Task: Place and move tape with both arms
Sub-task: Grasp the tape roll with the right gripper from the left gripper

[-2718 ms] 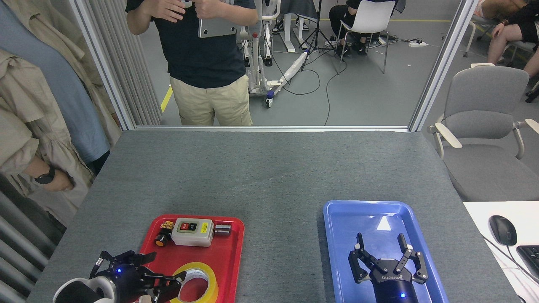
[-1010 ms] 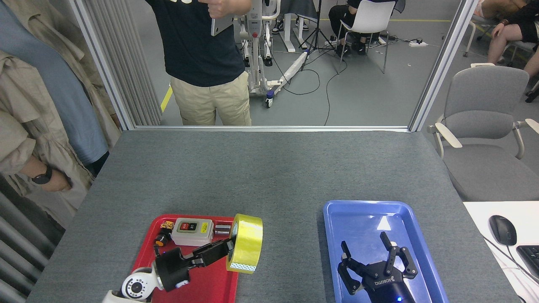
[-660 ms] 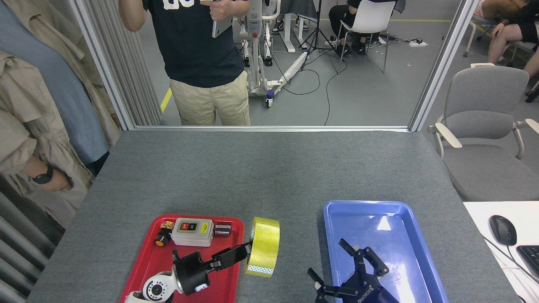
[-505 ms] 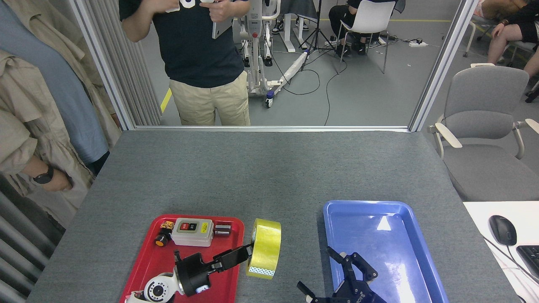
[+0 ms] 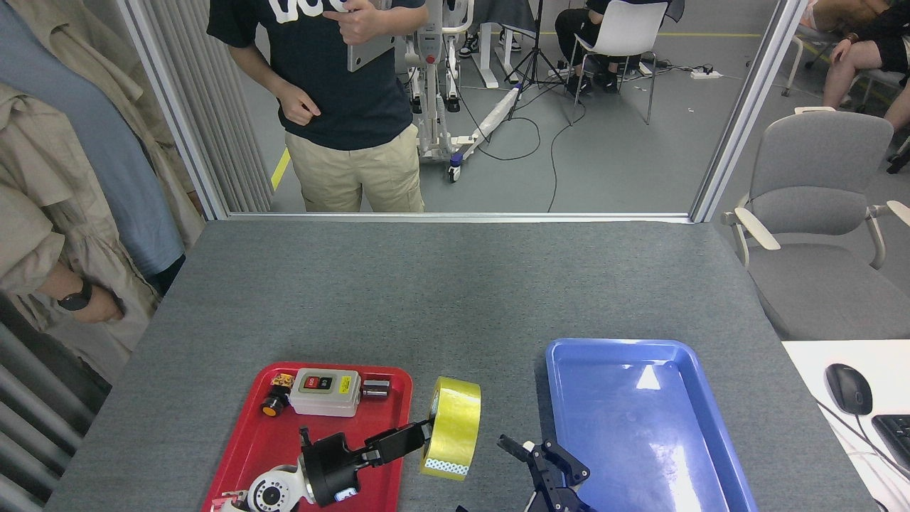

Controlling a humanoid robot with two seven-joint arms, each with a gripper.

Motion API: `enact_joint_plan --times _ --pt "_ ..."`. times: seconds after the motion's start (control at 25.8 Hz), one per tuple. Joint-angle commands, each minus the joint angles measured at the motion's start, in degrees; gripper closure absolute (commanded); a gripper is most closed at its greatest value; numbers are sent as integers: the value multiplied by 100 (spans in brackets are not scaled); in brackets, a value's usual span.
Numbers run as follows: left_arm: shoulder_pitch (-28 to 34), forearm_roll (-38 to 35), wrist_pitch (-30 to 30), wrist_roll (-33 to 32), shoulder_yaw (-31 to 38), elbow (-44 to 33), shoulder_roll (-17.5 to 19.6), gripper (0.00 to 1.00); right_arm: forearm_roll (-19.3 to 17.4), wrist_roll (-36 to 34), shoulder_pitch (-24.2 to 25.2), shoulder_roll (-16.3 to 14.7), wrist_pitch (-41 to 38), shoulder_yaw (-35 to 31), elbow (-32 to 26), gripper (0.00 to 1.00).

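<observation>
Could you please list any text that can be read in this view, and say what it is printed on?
None reads fully.
White letters on the person's dark T-shirt: cut off by the frame.
Red and yellow labels on the white switch box: too small.
Patterned strip on the tape: no legible words.
</observation>
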Motion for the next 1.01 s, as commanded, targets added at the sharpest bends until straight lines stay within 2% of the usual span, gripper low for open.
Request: enact_joint_plan --times 0.0,0.12,0.19,0.31,0.43,0.47,0.5,0.58,0.66,0.78,0.97 --pt "29 -9 0 -5 -113 -31 -1 100 -9 0 -132 68 27 131 151 0" --pt "29 -9 0 -14 -175 -31 8 100 -26 0 -115 85 -17 140 160 2" --pt "29 -9 0 -5 -272 -40 34 100 -27 18 -88 85 -61 175 160 19" --pt "29 -9 0 -5 -298 -49 34 100 -27 27 -88 68 -61 245 160 49" --pt "29 -9 0 -5 -298 -57 34 100 -18 27 -62 50 -61 245 160 71" --pt "29 -9 0 -5 -289 -49 34 90 -18 27 -62 50 -61 254 151 75" --pt "12 -9 0 3 -280 -49 43 74 -18 27 -62 50 -61 245 151 79" --pt "-50 9 0 30 -228 -5 43 33 -18 27 -53 50 -61 245 151 83" --pt "-129 53 0 82 -78 -66 52 3 -18 27 -53 41 -61 245 151 86" --pt "-138 62 0 82 106 -101 87 1 -18 27 -62 24 -61 228 151 94" --pt "-94 62 0 170 458 -145 289 1 -18 27 -80 50 -61 192 125 100"
